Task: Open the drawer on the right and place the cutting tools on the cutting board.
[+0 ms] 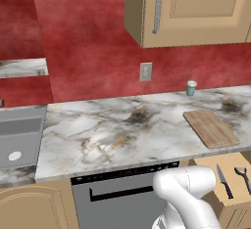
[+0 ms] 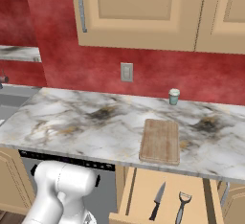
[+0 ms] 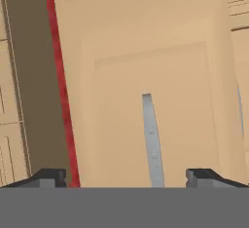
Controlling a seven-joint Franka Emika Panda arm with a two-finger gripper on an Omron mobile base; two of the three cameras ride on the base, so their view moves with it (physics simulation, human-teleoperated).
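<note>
The drawer (image 1: 236, 209) (image 2: 139, 194) stands pulled out below the counter's right end. Inside it lie the cutting tools: a black-handled knife (image 1: 224, 181) (image 2: 157, 201) and, to its right, a dark-handled tool with a rounded metal head (image 1: 242, 176) (image 2: 182, 207). The cutting board (image 1: 212, 128) (image 2: 160, 140) rests bare on the marble counter just above the drawer. In the hand view my gripper (image 3: 126, 179) is open, its fingertips (image 3: 48, 176) wide apart, facing a tan panel front (image 3: 121, 76) with a silver bar handle (image 3: 151, 144) just beyond them. Nothing is held.
A small teal cup (image 1: 191, 88) (image 2: 174, 96) stands by the red wall behind the board. The dark dishwasher front (image 1: 117, 198) (image 2: 106, 189) is left of the drawer, a sink (image 1: 19, 135) at far left. Wall cabinets (image 2: 139, 12) hang above.
</note>
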